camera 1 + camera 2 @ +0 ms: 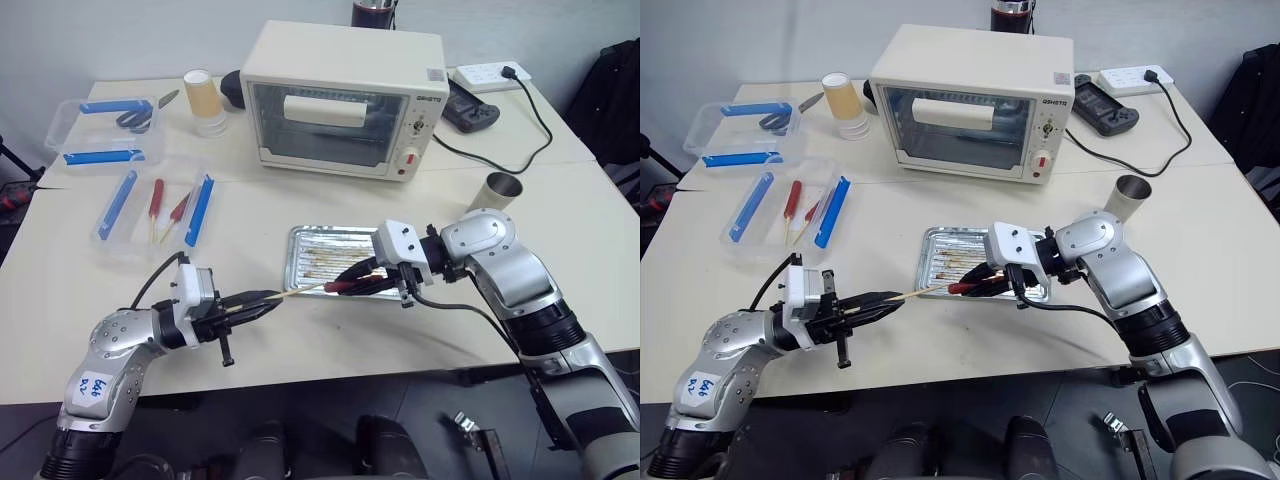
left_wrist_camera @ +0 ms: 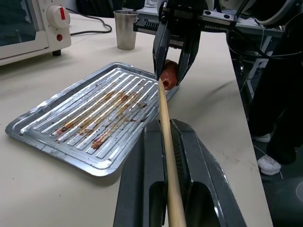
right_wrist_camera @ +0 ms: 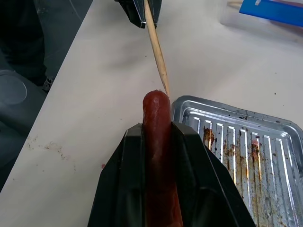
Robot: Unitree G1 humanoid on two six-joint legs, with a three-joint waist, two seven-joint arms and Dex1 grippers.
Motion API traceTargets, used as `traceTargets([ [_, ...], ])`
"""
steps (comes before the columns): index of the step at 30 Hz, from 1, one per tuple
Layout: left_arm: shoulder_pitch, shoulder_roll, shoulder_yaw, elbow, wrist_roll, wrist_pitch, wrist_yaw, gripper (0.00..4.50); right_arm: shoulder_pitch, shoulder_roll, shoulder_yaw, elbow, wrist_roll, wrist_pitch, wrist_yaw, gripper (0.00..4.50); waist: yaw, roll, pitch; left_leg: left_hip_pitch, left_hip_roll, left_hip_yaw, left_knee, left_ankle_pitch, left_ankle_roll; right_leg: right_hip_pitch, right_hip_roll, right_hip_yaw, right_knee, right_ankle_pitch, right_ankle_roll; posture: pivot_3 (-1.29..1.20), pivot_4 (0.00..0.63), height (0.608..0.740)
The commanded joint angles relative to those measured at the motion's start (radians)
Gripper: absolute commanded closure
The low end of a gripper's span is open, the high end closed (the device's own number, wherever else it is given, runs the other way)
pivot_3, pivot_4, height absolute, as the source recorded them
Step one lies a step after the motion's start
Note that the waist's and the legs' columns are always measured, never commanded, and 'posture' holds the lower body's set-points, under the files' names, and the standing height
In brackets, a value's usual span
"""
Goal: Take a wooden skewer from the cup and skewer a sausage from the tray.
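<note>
Both grippers are clamped on their loads: the left gripper (image 1: pixel 262 300) grasps the wooden skewer (image 1: pixel 305 289) by its blunt end, and the right gripper (image 1: pixel 352 280) pinches the sausage (image 3: pixel 157 142) lengthwise between its fingers. They face each other just over the near edge of the tray (image 2: pixel 57 137), which lies bare on the table (image 1: pixel 300 340) in front of the toaster oven (image 1: pixel 345 100). The skewer's point sits at the free end of the sausage, touching or nearly so. The metal cup (image 1: pixel 500 190) stands well apart, beyond the right arm. Piercing is the step in hand; the next move seemingly calls for pushing the point along the sausage's axis, keeping both in line so it doesn't slip off the rounded end.
</note>
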Motion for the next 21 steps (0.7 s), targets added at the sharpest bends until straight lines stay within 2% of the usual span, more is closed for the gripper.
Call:
traceTargets([
  [1,0.013,0.010,0.013,-0.019,-0.004,-0.011,-0.012,4.50,-0.007,-0.020,-0.029,-0.006,0.009,-0.020,0.007,3.71,0.000,0.000,0.000,0.000,0.000,0.000,0.000,0.000,0.000,0.000,0.000,0.000,0.000,0.000,0.000,0.00,0.150,0.740],
  [21,0.012,0.000,-0.008,-0.044,-0.007,0.006,-0.002,4.50,-0.012,-0.007,-0.015,0.001,0.008,-0.034,0.001,3.71,0.000,0.000,0.000,0.000,0.000,0.000,0.000,0.000,0.000,0.000,0.000,0.000,0.000,0.000,0.000,0.00,0.150,0.740],
])
